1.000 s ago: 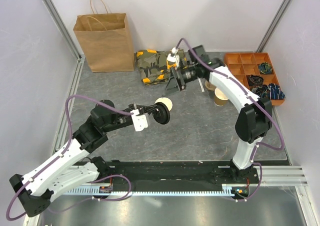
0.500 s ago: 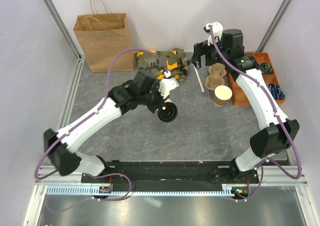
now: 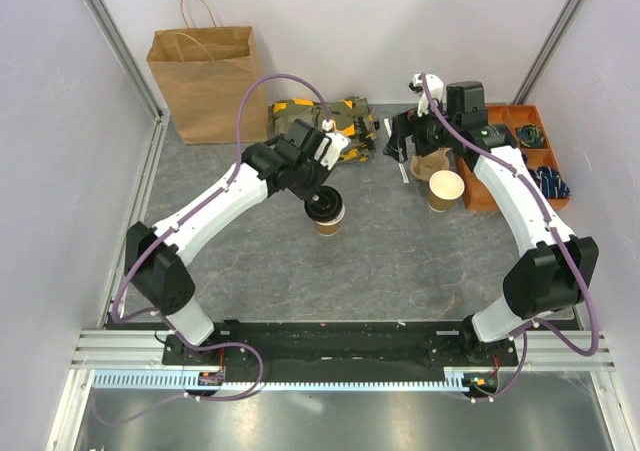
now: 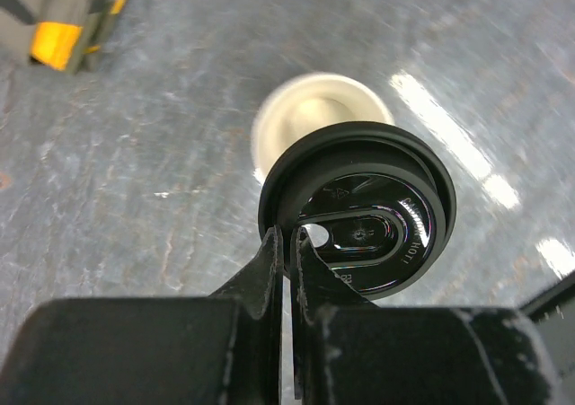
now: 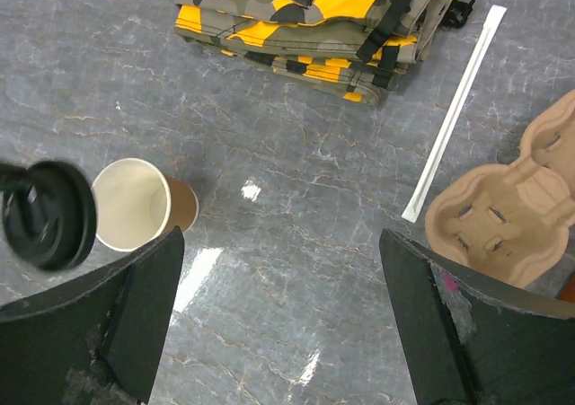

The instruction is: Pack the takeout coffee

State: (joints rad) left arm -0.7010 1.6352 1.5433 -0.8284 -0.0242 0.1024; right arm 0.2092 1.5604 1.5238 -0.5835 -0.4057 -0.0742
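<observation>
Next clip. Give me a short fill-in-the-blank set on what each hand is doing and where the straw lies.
1. The left hand pinches the black lid by its ____.
2. The right hand holds nothing; its fingers stand wide ____.
3. The straw lies between the camouflage cloth and the moulded-pulp ____.
Missing words: rim; open; carrier.

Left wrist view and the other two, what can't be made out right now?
- Left wrist: the cup under the black lid is blurred and partly covered by it; its contents cannot be told.
- Top external: the inside of the paper bag is hidden by its front wall; what lies in the orange organiser is too small.
- Right wrist: the carrier tray is cut off by the right edge.
</observation>
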